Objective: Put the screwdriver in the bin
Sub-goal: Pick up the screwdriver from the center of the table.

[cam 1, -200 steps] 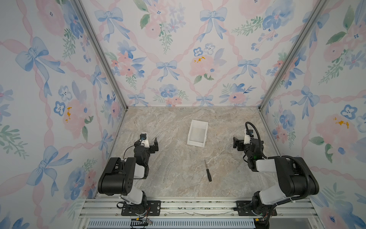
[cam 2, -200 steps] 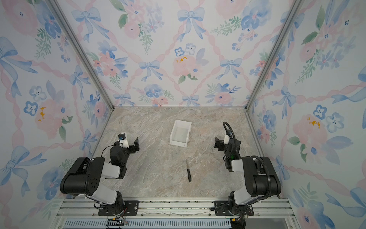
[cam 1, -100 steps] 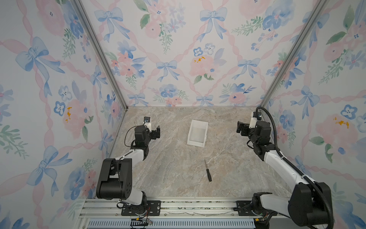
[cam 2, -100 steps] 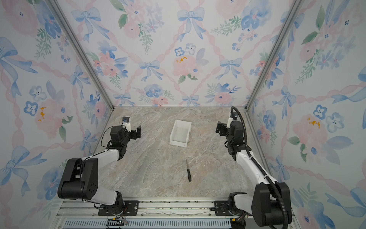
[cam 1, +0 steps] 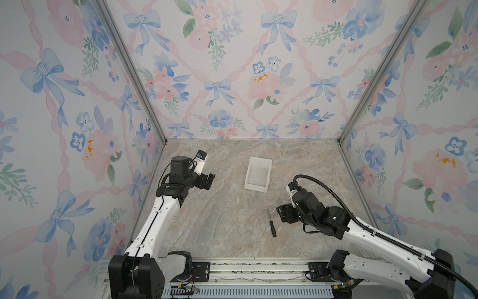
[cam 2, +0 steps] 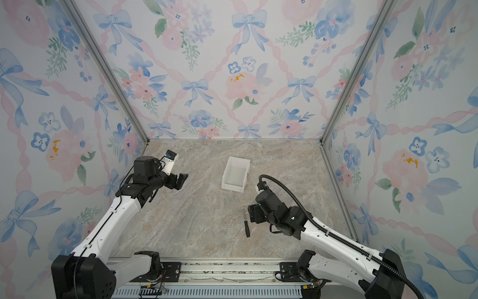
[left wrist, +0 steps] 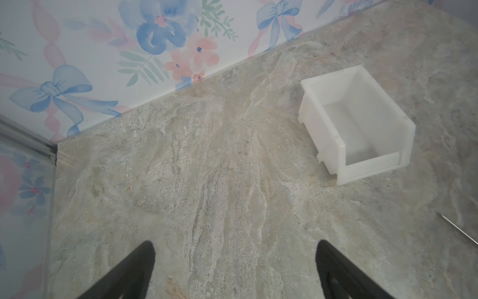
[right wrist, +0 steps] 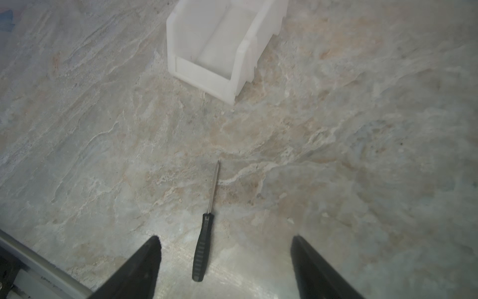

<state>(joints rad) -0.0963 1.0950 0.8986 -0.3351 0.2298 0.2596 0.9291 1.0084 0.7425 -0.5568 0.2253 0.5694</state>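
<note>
Nothing is done yet: in both top views the screwdriver (cam 1: 272, 226) lies flat on the tabletop (cam 1: 219, 233), well apart from the empty bin (cam 1: 256, 187), with the right gripper (cam 1: 280, 213) just beside its shaft

Left wrist view: left gripper (left wrist: 234, 243) jaws wide, empty

Right wrist view: jaws wide on either side of the black handle, holding nothing

Grasp, carry and drop remain

Half a second earlier the right arm was out by the side wall; screwdriver and bin have not moved

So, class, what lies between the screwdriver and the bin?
Nothing: only bare marble tabletop separates the screwdriver from the bin, clearest in the right wrist view.
</note>
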